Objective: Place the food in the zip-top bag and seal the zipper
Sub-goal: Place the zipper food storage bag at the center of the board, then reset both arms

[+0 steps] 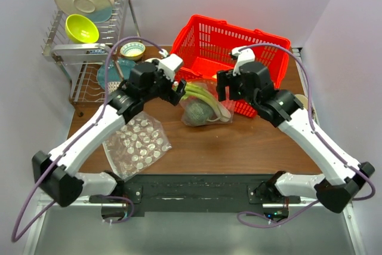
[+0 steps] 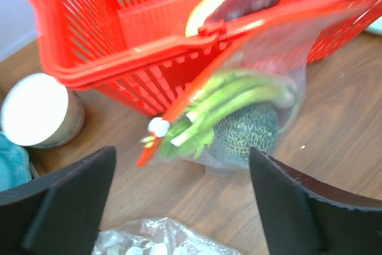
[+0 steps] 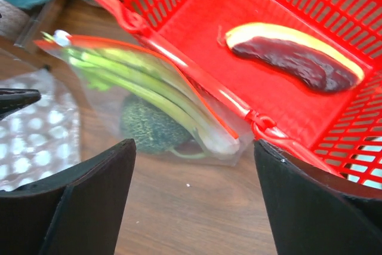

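The clear zip-top bag (image 1: 205, 110) lies on the table against the red basket's front. It holds the dark green ball (image 2: 246, 128) and the light-green stalks (image 2: 239, 95). Its orange-red zipper (image 2: 179, 116) has a white slider at its left end. I cannot tell whether the mouth is sealed. The red-brown slab with a yellow rim (image 3: 292, 57) lies in the basket. My left gripper (image 1: 177, 92) is open and empty just left of the bag. My right gripper (image 1: 225, 91) is open and empty just right of it. Both hang above the table, shown in the left wrist view (image 2: 181, 207) and the right wrist view (image 3: 194, 204).
The red basket (image 1: 210, 39) stands behind the bag. A clear bag printed with white dots (image 1: 136, 143) lies front left. A dish rack (image 1: 71, 52) with a plate and bowls stands at the back left. A white round container (image 2: 33, 108) sits left of the basket.
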You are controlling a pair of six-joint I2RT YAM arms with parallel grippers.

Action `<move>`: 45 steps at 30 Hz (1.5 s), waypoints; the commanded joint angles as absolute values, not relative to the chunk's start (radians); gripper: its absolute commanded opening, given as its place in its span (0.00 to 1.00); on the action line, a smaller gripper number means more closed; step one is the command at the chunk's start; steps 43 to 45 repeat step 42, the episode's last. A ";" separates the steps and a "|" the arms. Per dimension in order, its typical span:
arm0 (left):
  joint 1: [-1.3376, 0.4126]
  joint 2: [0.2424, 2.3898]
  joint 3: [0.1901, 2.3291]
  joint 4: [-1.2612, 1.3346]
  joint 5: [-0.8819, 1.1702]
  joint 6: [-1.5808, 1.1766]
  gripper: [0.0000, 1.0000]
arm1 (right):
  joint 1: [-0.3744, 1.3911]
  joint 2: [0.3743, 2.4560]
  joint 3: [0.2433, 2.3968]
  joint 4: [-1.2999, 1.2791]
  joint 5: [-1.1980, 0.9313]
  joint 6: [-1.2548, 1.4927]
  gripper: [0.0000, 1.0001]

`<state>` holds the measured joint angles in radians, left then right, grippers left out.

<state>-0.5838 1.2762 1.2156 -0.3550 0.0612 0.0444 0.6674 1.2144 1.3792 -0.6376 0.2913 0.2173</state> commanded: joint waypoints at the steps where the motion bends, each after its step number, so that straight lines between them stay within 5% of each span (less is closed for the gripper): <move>1: -0.584 1.057 1.203 -0.334 0.048 -0.030 1.00 | 0.672 1.092 1.385 -0.632 0.233 0.245 0.89; 3: -0.584 0.955 1.168 -0.348 0.025 -0.061 1.00 | 0.670 1.014 1.344 -0.629 0.268 0.282 0.99; 17: -0.584 0.376 0.648 -0.291 -0.089 -0.380 1.00 | 0.670 0.395 1.014 -0.767 0.373 0.495 0.99; 25: -0.584 0.198 0.552 -0.316 -0.107 -0.397 1.00 | 0.669 0.042 0.781 -0.729 0.460 0.580 0.99; 45: -0.584 0.187 0.546 -0.321 -0.081 -0.374 1.00 | 0.670 0.159 0.822 -0.785 0.471 0.611 0.99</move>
